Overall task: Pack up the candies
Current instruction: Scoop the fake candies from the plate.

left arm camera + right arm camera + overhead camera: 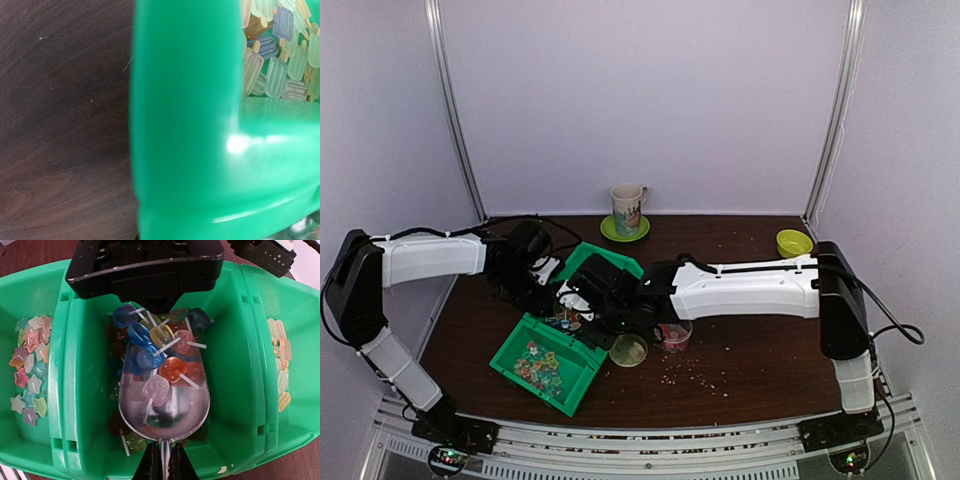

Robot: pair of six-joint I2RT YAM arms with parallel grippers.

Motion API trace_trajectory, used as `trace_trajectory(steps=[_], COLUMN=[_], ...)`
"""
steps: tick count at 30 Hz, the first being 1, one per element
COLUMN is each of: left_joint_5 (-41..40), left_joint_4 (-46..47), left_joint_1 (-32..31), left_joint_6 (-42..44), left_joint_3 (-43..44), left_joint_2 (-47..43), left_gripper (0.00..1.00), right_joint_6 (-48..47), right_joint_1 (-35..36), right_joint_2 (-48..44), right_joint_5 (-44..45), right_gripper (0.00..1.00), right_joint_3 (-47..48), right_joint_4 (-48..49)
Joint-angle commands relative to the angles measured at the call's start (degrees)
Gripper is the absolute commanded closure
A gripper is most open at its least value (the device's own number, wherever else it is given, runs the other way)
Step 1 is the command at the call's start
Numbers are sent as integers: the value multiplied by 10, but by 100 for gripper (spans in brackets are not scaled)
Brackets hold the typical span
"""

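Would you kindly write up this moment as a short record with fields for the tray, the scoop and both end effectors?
tray: green tray, three compartments
left compartment (right wrist view): star candies
right compartment: popsicle candies
scoop: scoop in the middle compartment, loaded with lollipop candies
right end effector: shut on the scoop's handle
left end effector: shut, at the tray's edge by the middle compartment; grip not visible
jar: beside the tray, lid lying off it
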Motion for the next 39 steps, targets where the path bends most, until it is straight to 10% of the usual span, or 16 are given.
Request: trace_trajectory(steps=[1,39], left_joint_5=[71,39], left_joint_4=[81,49], left_joint_1=[-7,14], left_joint_6=[-12,-23], left_joint_3=[28,36], left_joint_2=[-37,-10], left_gripper=[100,100], right_joint_6=[7,18], right_joint_1=[-2,-9], right_joint_2=[24,-159], right_joint_5=[-26,-16], right_gripper=[100,100], right_joint_3=[-38,-345], right_joint_4=[4,355])
